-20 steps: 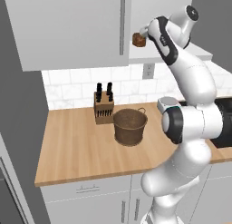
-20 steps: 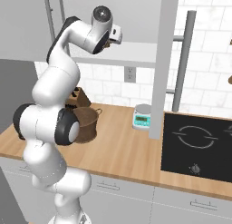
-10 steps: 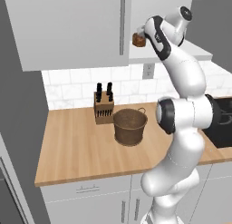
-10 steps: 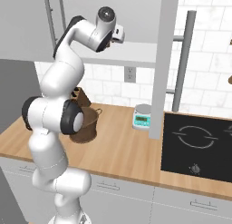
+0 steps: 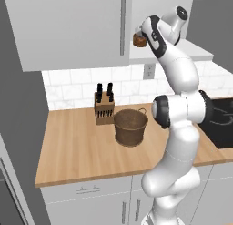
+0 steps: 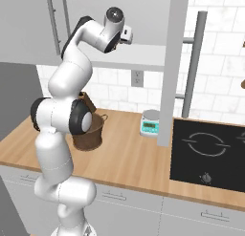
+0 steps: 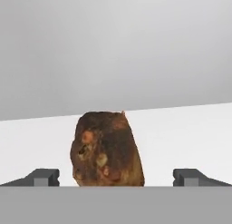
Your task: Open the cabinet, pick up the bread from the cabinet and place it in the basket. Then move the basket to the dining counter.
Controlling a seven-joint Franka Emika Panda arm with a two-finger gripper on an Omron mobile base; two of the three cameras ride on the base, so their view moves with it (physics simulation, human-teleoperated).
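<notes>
The bread (image 7: 108, 148), a small dark-brown loaf, stands on the white shelf (image 7: 181, 132) inside the cabinet (image 5: 82, 28), whose right door (image 6: 172, 63) is swung open. My gripper (image 7: 116, 177) is open, one fingertip on each side of the loaf with a clear gap to it. From the left base view, the bread (image 5: 139, 39) sits just left of the hand (image 5: 148, 30). The basket (image 5: 130, 127), round and dark brown, rests on the wood worktop below, beside the knife block. The dining counter is out of view.
A knife block (image 5: 104, 109) stands against the tiled wall behind the basket. A small kitchen scale (image 6: 150, 123) sits on the worktop (image 6: 124, 158) right of the arm, and a black hob (image 6: 210, 151) lies further right. The open door hangs edge-on above the scale.
The arm's elbow has swung in and the hand has crept a little closer to the bread. The jaws have stayed wide apart; the bread has not moved.
</notes>
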